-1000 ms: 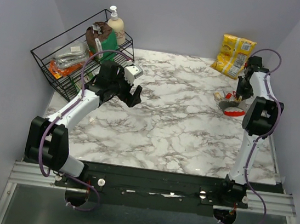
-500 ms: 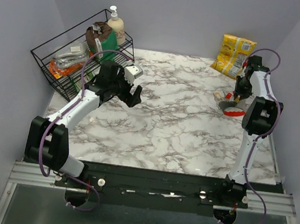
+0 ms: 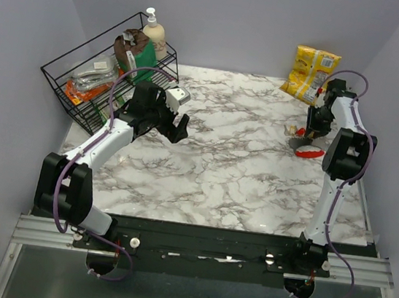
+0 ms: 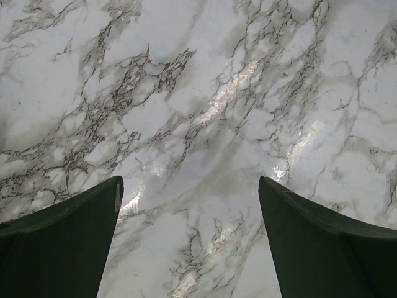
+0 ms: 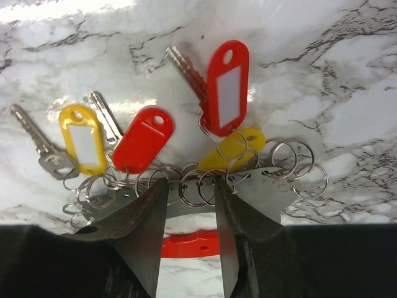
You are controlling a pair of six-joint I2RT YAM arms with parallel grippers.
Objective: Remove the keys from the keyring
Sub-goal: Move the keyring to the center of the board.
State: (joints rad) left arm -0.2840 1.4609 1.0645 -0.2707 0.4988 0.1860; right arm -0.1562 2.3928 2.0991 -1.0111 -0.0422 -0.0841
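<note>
The keys lie fanned on the marble at the far right: a red-tagged one, another red tag, two yellow tags and a bare silver key. Each hangs by a thin split ring from the keyring, a silvery holed plate joined to a red curved strap. From above, the bunch is small. My right gripper is open just over the plate's edge, its fingertips straddling two of the rings without pinching them. My left gripper hangs open over bare marble, holding nothing.
A black wire basket with packets and a soap bottle stands at the back left. A yellow snack bag leans on the back wall close behind my right gripper. The right wall is near that arm.
My right gripper's jaws have spread wider, and its wrist has shifted slightly left over the key bunch. The left arm has not moved.
</note>
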